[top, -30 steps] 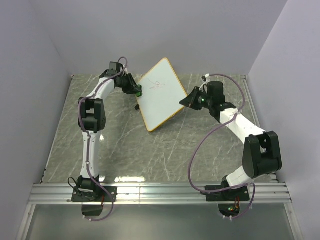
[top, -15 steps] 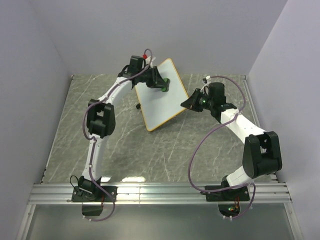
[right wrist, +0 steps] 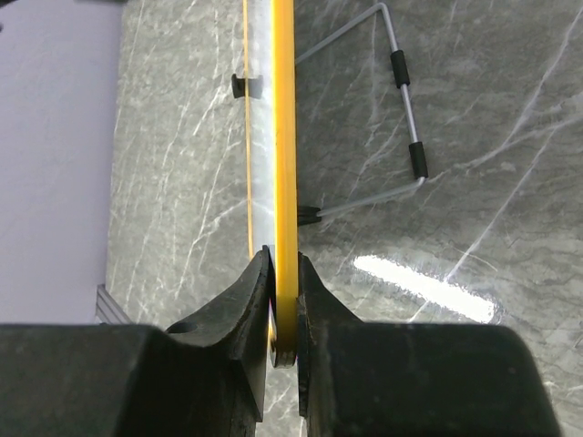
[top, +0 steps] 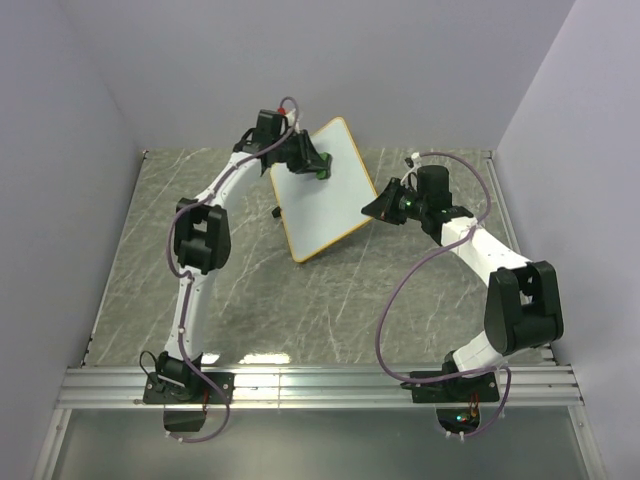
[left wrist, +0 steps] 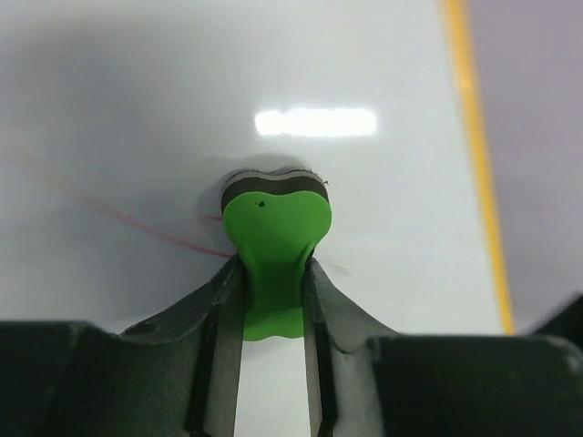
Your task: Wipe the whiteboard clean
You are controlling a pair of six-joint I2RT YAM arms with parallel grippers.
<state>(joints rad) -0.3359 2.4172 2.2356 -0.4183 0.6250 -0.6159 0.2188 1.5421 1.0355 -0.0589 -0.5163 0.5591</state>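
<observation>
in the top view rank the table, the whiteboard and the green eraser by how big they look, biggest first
1. table, by far the largest
2. whiteboard, clearly smaller than the table
3. green eraser, tiny; only a small part of it shows, so it may look smaller than it is

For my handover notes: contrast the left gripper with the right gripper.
The left gripper is shut on the green eraser, held against the whiteboard's face; the right gripper is shut on the whiteboard's edge. The left gripper sits at the board's upper left, the right gripper at its right side. Both are shut.
</observation>
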